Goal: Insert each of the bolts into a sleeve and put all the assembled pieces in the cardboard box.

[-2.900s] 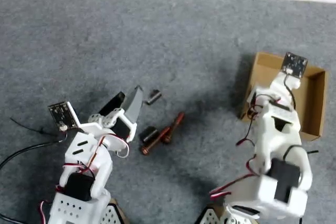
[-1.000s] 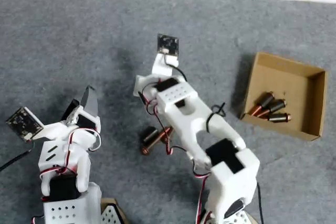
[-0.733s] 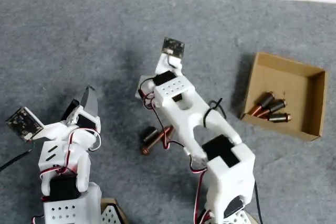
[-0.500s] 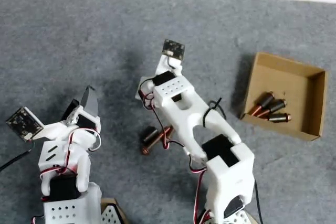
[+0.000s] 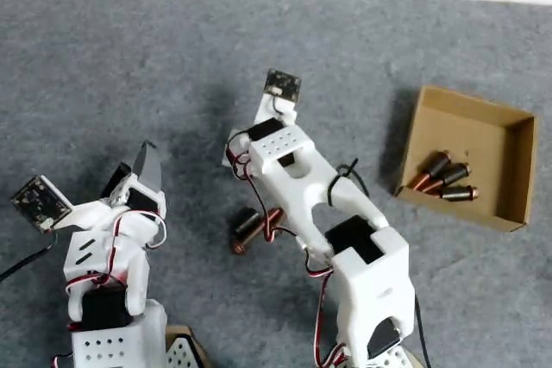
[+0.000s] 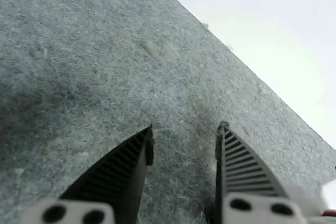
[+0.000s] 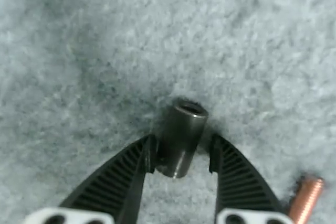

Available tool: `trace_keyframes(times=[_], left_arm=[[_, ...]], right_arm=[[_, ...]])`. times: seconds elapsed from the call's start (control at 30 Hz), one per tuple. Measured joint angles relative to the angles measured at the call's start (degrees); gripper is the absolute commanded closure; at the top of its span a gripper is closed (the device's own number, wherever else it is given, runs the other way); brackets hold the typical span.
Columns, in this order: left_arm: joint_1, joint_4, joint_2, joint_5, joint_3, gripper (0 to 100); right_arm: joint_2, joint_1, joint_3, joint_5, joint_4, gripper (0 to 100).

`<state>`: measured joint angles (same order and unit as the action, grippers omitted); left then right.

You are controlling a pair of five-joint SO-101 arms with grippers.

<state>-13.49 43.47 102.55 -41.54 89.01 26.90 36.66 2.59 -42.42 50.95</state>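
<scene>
A dark sleeve [image 7: 181,129] lies on the grey carpet between the fingers of my right gripper [image 7: 182,140], which is open; one finger touches it, the other stands just off it. In the high view the right arm [image 5: 289,161] stretches over that spot and hides the sleeve. A second sleeve [image 5: 246,221] and a copper bolt [image 5: 255,234] lie beside the arm, partly under its wires. A copper bolt tip [image 7: 307,198] shows near the gripper. My left gripper [image 5: 134,170] [image 6: 184,140] is open over bare carpet at the left.
The cardboard box [image 5: 517,170] sits at the right with three assembled pieces [image 5: 442,178] inside. The carpet's far edge meets a white wall [image 6: 273,35]. Open carpet lies between the right arm and the box.
The right arm swung from over the box to the middle of the carpet and settled around the sleeve. The left arm drew back to the left. In the last second the right arm barely shifted.
</scene>
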Motion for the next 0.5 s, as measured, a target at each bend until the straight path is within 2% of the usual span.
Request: trace_keyframes(times=[0.17, 0.33, 0.5], left_arm=[[0.0, 0.0, 0.0, 0.0, 0.0, 81], [0.0, 0.0, 0.0, 0.0, 0.0, 81], [0.0, 0.0, 0.0, 0.0, 0.0, 81]], right_arm=[[0.09, -0.44, -0.09, 0.0, 0.0, 85.2], [0.44, -1.85, -0.09, 0.0, 0.09, 99.4], [0.97, -4.13, 0.0, 3.34, 0.26, 99.5]])
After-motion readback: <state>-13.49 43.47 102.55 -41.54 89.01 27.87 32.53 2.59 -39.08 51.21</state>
